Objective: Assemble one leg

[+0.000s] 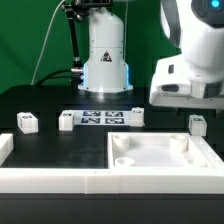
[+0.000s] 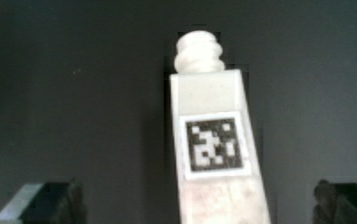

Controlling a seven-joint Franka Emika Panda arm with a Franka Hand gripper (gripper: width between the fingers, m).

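The gripper [image 2: 193,203], jaws wide apart, seems just above the leg [image 2: 210,115]. A crooked squeeze could push it away.

no words or numbers can be read; black-and-white fiducial tags [image 2: 212,146] show, on the leg [image 2: 207,95], the other small white blocks and the marker board [image 1: 104,118].

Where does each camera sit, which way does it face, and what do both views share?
Exterior view: low before the table, facing across the tray and marker board toward the robot's base; the wrist shows upper right.
Wrist view: on the wrist, looking down at the leg between the fingertips of the open tool.
Shared: probably that leg, below the wrist at the exterior view's right.
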